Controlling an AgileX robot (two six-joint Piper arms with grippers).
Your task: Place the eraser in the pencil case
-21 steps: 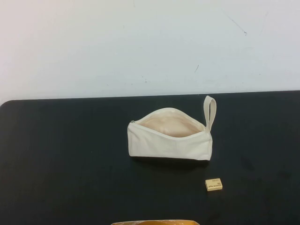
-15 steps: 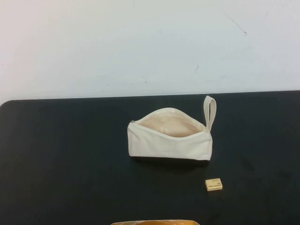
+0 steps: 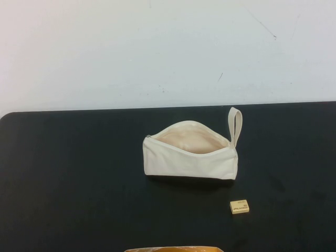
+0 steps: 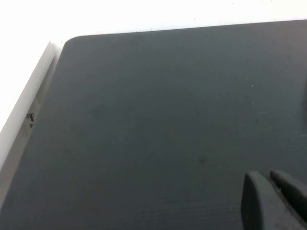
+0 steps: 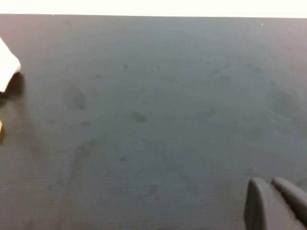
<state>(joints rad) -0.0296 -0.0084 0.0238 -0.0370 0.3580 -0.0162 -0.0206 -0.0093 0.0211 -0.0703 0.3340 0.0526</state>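
Both task things show whole only from the high view: the pencil case [image 3: 190, 152] lies unzipped mid-table [image 3: 73, 178], the eraser [image 3: 239, 206] just in front of its loop end, apart. Each wrist view shows mostly bare mat with the left gripper [image 4: 274, 201] and right gripper [image 5: 277, 203] hovering above it, fingers pressed together, holding nothing
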